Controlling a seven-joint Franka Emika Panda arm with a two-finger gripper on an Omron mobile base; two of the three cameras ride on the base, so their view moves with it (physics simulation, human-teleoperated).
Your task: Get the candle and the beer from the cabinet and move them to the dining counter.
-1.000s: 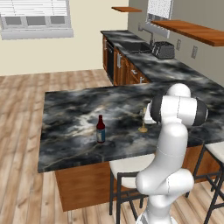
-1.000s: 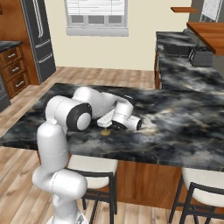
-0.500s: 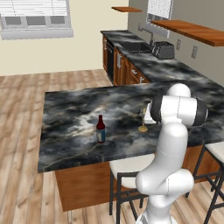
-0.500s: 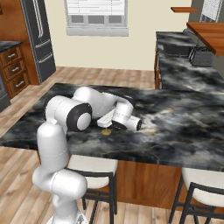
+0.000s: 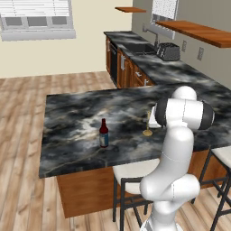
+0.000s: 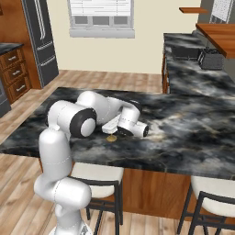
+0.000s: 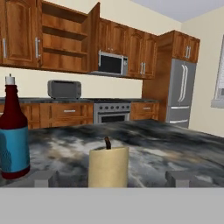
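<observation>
The candle [image 7: 108, 167] stands upright between the gripper [image 7: 109, 178] fingers, which are spread apart, the beer [image 7: 13, 131] beside

No readable text anywhere.
The beer [image 7: 14, 140] near the left edge of the surface [image 5: 72, 135] wears a plain blue label with no letters, numbers or brand that can be made out.
</observation>
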